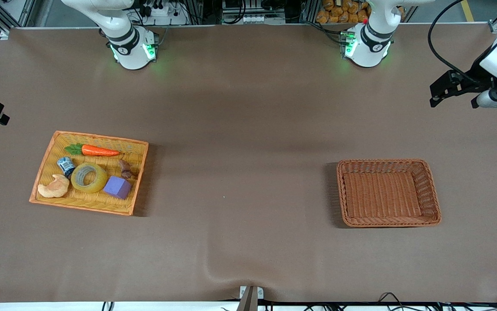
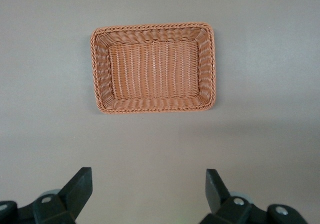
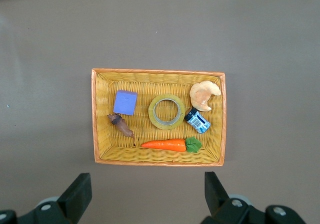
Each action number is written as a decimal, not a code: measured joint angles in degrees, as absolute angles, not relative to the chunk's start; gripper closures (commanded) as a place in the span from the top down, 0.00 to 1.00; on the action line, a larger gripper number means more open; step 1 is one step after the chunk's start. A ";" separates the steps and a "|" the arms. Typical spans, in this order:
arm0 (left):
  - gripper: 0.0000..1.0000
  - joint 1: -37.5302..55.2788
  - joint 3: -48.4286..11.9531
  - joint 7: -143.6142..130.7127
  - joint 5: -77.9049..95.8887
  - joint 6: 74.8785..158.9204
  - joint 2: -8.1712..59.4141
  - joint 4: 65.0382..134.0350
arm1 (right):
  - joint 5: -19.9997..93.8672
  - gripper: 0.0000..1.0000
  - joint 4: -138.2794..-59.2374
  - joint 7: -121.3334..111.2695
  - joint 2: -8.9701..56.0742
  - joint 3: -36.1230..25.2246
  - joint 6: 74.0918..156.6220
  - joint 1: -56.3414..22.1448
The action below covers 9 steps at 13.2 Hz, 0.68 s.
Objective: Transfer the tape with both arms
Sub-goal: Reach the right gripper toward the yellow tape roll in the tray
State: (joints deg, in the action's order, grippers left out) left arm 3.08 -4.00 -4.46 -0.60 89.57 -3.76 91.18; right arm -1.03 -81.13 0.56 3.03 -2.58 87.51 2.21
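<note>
Tape (image 1: 89,177) between cylinder (image 1: 65,166), cube (image 1: 117,187) | left gripper (image 2: 148,194), right gripper (image 3: 147,196) spread, empty

Tape (image 1: 89,177) lies in tray (image 1: 137,149) between cube (image 1: 117,187) and croissant (image 1: 54,187).

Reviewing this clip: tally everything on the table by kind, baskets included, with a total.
Baskets: 2, yellow basket, brown basket
Tape: 1
Carrot: 1
Purple cube: 1
Croissant: 1
Blue-and-white cylinder: 1
Small brown object: 1
Total: 8
</note>
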 measured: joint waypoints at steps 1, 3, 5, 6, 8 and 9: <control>1.00 3.08 -4.01 -4.44 -0.60 89.57 -3.81 91.14 | -1.05 1.00 -81.14 0.56 3.03 -2.58 87.46 2.11; 1.00 3.08 -4.01 -4.38 -0.60 89.57 -3.94 91.08 | -1.05 1.00 -81.23 0.56 3.03 -2.58 86.69 2.09; 1.00 3.08 -4.02 -4.36 -0.60 89.57 -4.15 91.04 | -1.05 1.00 -81.34 0.55 3.03 -2.53 86.08 1.67; 1.00 3.08 -4.02 -4.35 -0.60 89.57 -4.29 91.02 | -1.05 1.00 -81.45 0.55 3.03 -2.44 86.00 1.29; 1.00 3.09 -4.03 -4.34 -0.60 89.57 -4.51 90.95 | -1.05 1.00 -81.69 0.55 3.03 -2.29 85.97 0.53; 1.00 3.10 -4.04 -4.34 -0.60 89.57 -4.54 90.91 | -1.05 1.00 -81.72 0.55 3.03 -2.25 85.97 0.14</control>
State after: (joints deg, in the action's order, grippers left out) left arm 3.10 -4.04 -4.34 -0.60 89.57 -4.54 90.91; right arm -1.05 -81.72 0.55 3.03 -2.25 85.97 0.14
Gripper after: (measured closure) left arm 0.000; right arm 0.000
